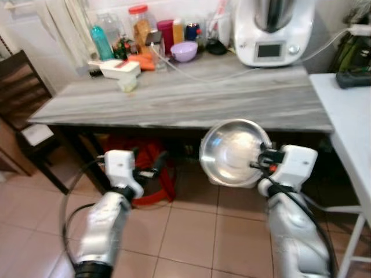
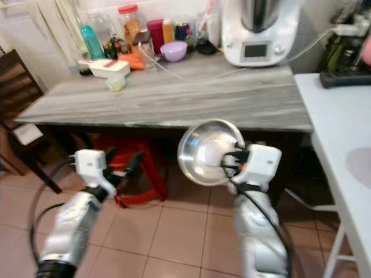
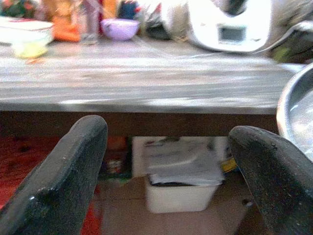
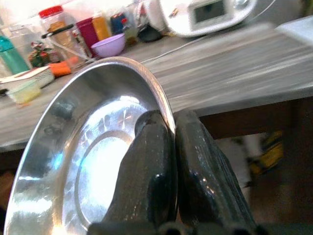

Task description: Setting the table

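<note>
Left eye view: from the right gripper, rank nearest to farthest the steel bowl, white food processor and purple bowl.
1. Round steel bowl, pinched at its rim by the right gripper.
2. White food processor, back right of the grey wooden table.
3. Small purple bowl, back centre.

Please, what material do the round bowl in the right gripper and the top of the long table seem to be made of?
The bowl, pinched at its rim by the right gripper, looks like polished metal, probably stainless steel: it is silver and mirrors bright light. The table top shows grey streaked grain like weathered wood; it could be a printed laminate, the pictures leave that open.
</note>
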Controlling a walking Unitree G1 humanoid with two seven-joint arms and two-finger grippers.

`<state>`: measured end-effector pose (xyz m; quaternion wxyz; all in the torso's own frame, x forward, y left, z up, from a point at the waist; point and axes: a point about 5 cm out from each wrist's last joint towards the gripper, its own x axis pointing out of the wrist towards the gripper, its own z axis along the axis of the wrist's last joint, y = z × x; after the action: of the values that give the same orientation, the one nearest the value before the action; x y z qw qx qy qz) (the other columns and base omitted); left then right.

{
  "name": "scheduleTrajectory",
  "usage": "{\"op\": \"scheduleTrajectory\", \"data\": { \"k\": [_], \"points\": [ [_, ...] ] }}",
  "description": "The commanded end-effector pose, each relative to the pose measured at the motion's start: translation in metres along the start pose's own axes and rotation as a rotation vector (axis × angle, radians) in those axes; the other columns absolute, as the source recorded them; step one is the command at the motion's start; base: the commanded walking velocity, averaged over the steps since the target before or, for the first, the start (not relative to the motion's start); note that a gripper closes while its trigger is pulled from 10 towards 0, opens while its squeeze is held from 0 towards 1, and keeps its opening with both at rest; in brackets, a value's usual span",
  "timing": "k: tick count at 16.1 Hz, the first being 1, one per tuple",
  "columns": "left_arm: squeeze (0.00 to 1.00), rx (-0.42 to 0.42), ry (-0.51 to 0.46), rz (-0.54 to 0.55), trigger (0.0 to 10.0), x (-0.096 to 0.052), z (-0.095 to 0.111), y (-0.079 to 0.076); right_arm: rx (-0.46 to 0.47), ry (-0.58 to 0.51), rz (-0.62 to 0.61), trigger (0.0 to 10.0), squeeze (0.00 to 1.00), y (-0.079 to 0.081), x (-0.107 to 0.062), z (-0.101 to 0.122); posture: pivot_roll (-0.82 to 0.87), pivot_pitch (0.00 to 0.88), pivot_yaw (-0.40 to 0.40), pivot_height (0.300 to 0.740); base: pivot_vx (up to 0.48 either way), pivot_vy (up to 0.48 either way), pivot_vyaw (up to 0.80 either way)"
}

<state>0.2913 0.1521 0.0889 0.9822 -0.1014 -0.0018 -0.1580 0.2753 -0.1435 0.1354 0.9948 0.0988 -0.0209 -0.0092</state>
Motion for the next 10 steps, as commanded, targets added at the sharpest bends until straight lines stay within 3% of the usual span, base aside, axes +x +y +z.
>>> {"op": "scheduleTrajectory", "data": {
  "k": [1,10],
  "points": [
    [0.0,0.006,-0.011,-0.019,10.0,0.003,0.0036,-0.0028,-0.005,-0.02,-0.008,10.0,0.0,-0.0026,0.0012,0.0045,-0.08,0.0,0.141,0.74,0.439,0.0,0.0],
    [0.0,0.002,-0.013,-0.031,10.0,0.0052,0.0039,-0.0064,-0.003,-0.049,-0.048,10.0,0.0,-0.0086,0.0021,0.009,-0.09,0.0,0.147,0.74,0.437,0.0,0.0]
  ]
}}
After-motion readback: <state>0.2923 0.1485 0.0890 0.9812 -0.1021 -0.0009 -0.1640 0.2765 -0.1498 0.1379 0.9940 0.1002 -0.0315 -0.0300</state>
